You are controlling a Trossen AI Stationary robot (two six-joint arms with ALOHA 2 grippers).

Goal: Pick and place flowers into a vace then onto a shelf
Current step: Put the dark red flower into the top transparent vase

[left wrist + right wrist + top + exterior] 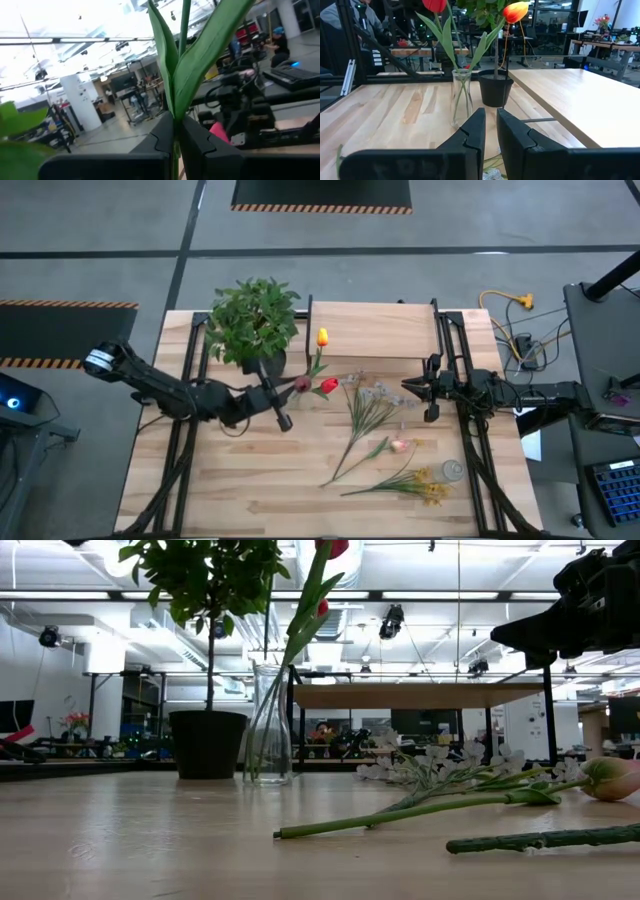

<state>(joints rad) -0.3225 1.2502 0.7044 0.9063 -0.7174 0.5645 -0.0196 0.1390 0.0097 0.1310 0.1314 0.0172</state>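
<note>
The shelf (375,328) sits at the counter's (230,480) far edge. Loose flowers (385,448) lie mid-counter toward the near right corner: light, floppy, bruisable, best pinched mid-stem. Left gripper (283,405) fingers clamp a red tulip's (328,385) stem at the fragile glass vase (461,98). Right gripper (412,388) hovers near the shelf's right end, nearly closed, empty.

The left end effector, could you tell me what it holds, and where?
The left end effector is shut on a tulip, gripping its green stem below the leaves.
</note>
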